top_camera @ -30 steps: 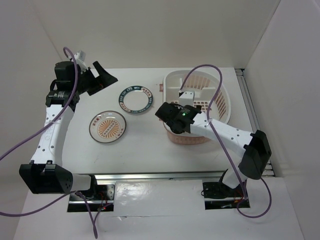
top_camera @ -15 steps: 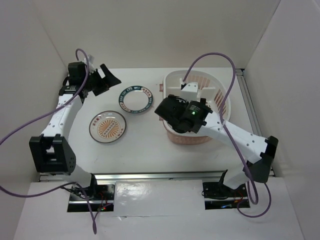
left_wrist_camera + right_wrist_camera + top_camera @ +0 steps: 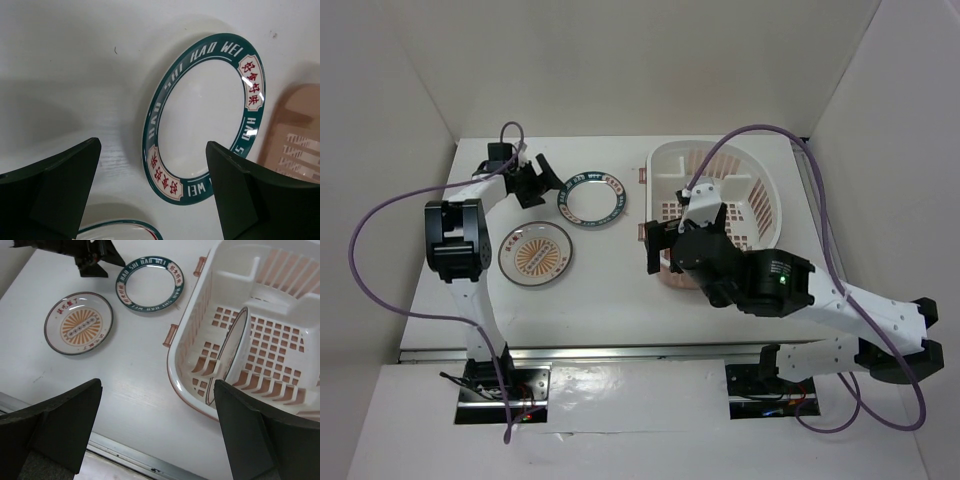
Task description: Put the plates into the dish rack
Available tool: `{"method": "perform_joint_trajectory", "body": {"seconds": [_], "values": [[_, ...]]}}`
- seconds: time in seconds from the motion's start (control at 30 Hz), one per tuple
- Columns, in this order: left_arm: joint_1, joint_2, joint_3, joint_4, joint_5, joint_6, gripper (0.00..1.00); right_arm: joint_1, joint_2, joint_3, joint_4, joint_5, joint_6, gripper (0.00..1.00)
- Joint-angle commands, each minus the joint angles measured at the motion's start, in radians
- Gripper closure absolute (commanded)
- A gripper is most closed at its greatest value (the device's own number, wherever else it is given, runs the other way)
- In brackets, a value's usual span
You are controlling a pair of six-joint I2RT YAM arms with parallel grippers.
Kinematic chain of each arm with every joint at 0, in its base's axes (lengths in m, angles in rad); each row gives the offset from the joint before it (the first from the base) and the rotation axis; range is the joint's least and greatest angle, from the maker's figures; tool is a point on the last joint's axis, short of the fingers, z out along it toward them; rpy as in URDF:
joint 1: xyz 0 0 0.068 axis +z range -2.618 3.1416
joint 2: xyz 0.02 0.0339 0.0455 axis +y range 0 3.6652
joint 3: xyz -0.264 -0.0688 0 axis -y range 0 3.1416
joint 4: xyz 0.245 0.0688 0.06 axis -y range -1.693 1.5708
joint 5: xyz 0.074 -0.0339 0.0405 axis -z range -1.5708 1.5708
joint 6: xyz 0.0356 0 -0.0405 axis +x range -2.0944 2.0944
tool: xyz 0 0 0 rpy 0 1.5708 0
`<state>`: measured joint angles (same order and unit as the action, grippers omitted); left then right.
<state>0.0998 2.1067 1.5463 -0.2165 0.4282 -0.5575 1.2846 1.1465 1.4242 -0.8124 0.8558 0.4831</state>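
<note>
L gripper (image 3: pixel 536 180): jaws wide open, empty, low at far left of table (image 3: pixel 600 295), just beside teal-rimmed plate (image 3: pixel 591 199). That plate lies flat, left of dish rack (image 3: pixel 760 190), not touching it. Orange sunburst plate (image 3: pixel 535 253) lies flat nearer, apart from the teal one. R gripper (image 3: pixel 658 250): jaws wide open, nothing held, over rack's near-left rim. Third plate (image 3: pixel 230 352) stands on edge inside rack on the grid base, tilted; pattern can't be told.
</note>
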Motion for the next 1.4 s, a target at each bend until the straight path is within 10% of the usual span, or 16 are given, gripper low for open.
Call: {"method": "perform_joint_trajectory", "body": {"seconds": [0.0, 0.73, 0.87, 0.97, 1.37], "values": [[-0.008, 0.022, 0.06, 0.034, -0.003, 0.031, 0.0, 0.01, 0.001, -0.019, 0.096, -0.04, -0.066, 0.0], [-0.038, 0.165, 0.047, 0.055, 0.024, -0.024, 0.45, 0.019, -0.062, -0.08, 0.213, -0.133, -0.067, 0.0], [-0.048, 0.174, 0.047, 0.055, 0.024, -0.024, 0.66, 0.019, -0.062, -0.09, 0.213, -0.133, -0.058, 0.0], [-0.048, 0.185, 0.058, 0.026, 0.012, -0.024, 1.0, 0.019, -0.071, -0.099, 0.213, -0.133, -0.058, 0.0], [-0.048, -0.155, 0.024, -0.027, -0.082, -0.001, 1.0, -0.028, -0.083, -0.139, 0.375, -0.161, -0.17, 0.0]]}}
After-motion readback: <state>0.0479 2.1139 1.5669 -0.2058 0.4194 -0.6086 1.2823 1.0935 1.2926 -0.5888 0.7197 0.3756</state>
